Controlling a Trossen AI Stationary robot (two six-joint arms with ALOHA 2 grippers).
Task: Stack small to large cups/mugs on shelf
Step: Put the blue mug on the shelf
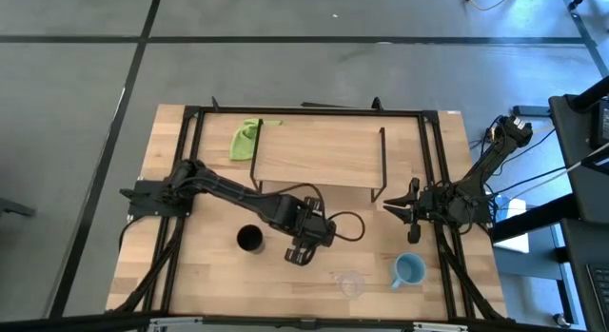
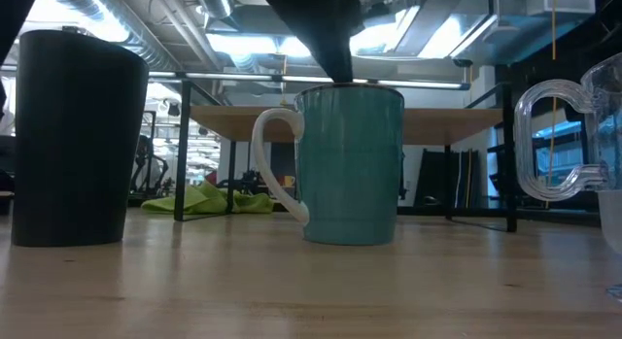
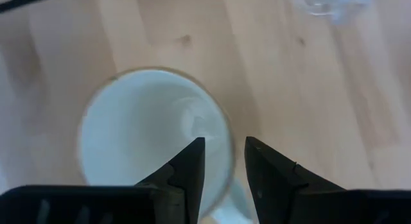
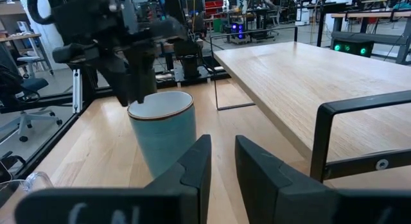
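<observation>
My left gripper stands over a teal-walled mug with a white handle and white inside, its fingers open; in the high view the gripper hides the mug. The black cup stands to its left. The clear cup and the light blue mug stand toward the near right. All rest on their bases on the table. The shelf stands behind them on its thin black legs, its board bare. My right gripper waits by the shelf's right leg, fingers nearly together. My left gripper hovers just above the mug's rim, one finger over the opening and the other just beyond its wall. The fingers come from above, pointing down. The mug stands upright with its base on the table.
A green cloth lies at the shelf's far left corner. The black table frame runs along both sides. The black cup and the clear cup flank the teal mug at about a cup's width each.
</observation>
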